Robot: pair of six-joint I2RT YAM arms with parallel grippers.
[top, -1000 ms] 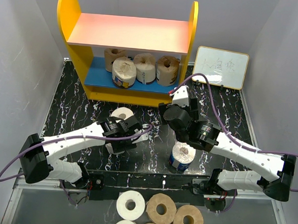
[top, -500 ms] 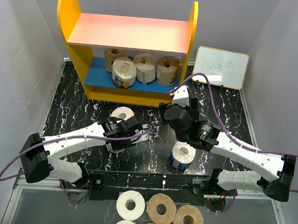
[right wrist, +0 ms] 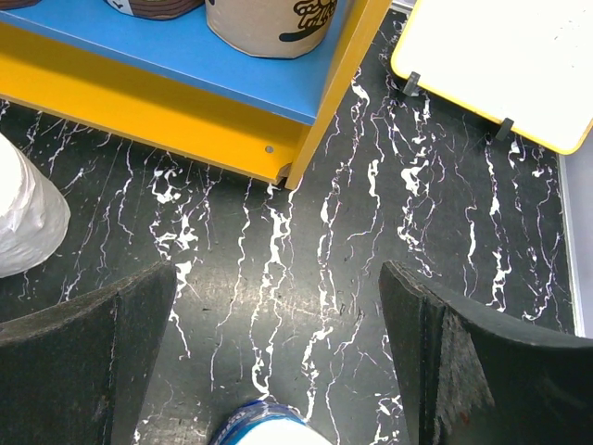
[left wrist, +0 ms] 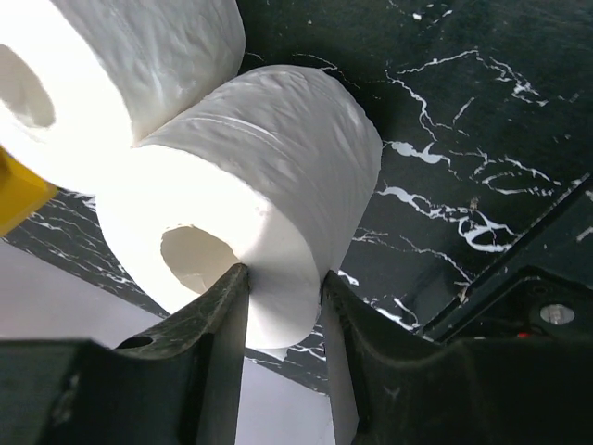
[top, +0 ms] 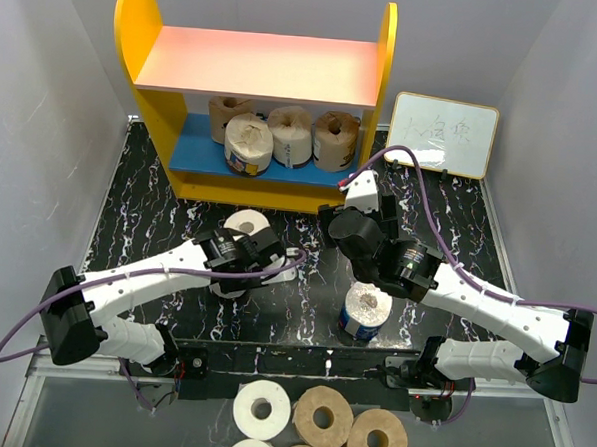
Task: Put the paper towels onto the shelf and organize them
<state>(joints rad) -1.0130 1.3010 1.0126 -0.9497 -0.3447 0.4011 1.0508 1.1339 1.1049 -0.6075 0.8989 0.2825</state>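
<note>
Between fingers of left gripper (left wrist: 283,287): wall of white roll (left wrist: 278,185), standing upright on black marble table (left wrist: 482,120). One finger by core opening, other on outer face, clamped on roll. Second white roll (left wrist: 111,65) just beyond fingertips, touching first. Right gripper (right wrist: 278,283) fingers spread wide, nothing held. Blue-wrapped roll (right wrist: 267,433) upright under gap, back toward wrist. Shelf (right wrist: 167,116) ahead of right fingertips; four rolls (top: 290,133) on blue lower board (right wrist: 232,65).
</note>
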